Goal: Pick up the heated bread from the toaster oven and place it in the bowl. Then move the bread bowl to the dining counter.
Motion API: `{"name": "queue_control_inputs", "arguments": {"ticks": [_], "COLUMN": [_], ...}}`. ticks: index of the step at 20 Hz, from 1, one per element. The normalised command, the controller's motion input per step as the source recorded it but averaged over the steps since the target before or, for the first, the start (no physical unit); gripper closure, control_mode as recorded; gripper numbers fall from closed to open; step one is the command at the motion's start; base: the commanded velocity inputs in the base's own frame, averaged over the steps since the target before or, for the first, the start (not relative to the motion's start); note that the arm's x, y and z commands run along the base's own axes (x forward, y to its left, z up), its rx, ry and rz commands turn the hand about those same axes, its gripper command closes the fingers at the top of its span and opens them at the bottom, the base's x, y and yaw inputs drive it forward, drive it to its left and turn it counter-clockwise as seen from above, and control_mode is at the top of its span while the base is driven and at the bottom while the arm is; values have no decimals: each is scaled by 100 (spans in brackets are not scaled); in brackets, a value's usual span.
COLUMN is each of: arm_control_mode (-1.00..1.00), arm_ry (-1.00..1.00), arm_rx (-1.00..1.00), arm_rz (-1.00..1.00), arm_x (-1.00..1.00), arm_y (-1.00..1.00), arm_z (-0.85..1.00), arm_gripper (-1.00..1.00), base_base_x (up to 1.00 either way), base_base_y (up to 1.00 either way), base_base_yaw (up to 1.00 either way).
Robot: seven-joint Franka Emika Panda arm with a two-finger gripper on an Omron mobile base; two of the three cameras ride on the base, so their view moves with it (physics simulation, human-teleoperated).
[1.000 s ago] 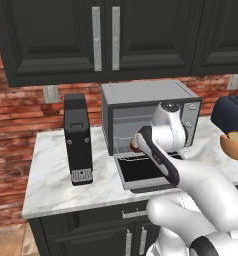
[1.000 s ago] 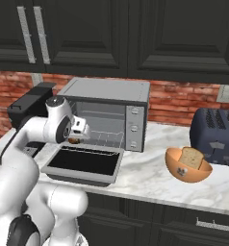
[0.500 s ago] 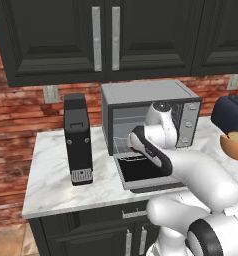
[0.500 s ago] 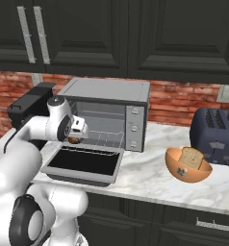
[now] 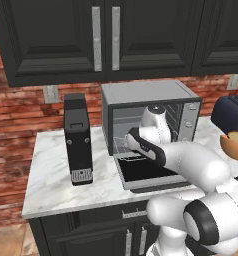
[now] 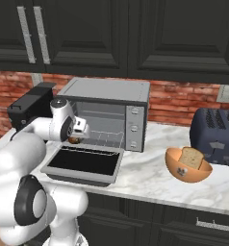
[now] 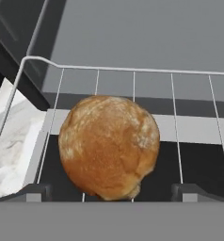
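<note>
The white arm reaches into the open toaster oven, its hand at the mouth of the cavity above the dropped door. Left of the hand a tall black coffee machine stands on the marble bench. Far right of the hand sits the bowl, holding a slice of bread.

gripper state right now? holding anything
Gripper: open, fingertips either side of the bread on the toaster oven rack, not gripping it.

Glossy white rounded arm with dark joint bands; small dark jaws, detail seemingly blurred.
</note>
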Motion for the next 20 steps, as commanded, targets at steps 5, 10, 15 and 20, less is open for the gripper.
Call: {"name": "queue_control_inputs", "arguments": {"ticks": [5, 10, 15, 20], "arm_control_mode": [-100, -100, -100, -100], "arm_ry": [0, -2, -5, -5], "arm_rx": [0, 1, 1, 0], "arm_rz": [0, 0, 0, 0], "arm_x": [16, 2, 0, 0], "arm_y": [0, 0, 0, 0], "arm_z": [-9, -20, -16, -13], "arm_gripper": [-100, -100, -100, 100], "base_base_x": [0, 0, 0, 0], "base_base_y": [0, 0, 0, 0], "base_base_yaw": [0, 0, 0, 0]}}
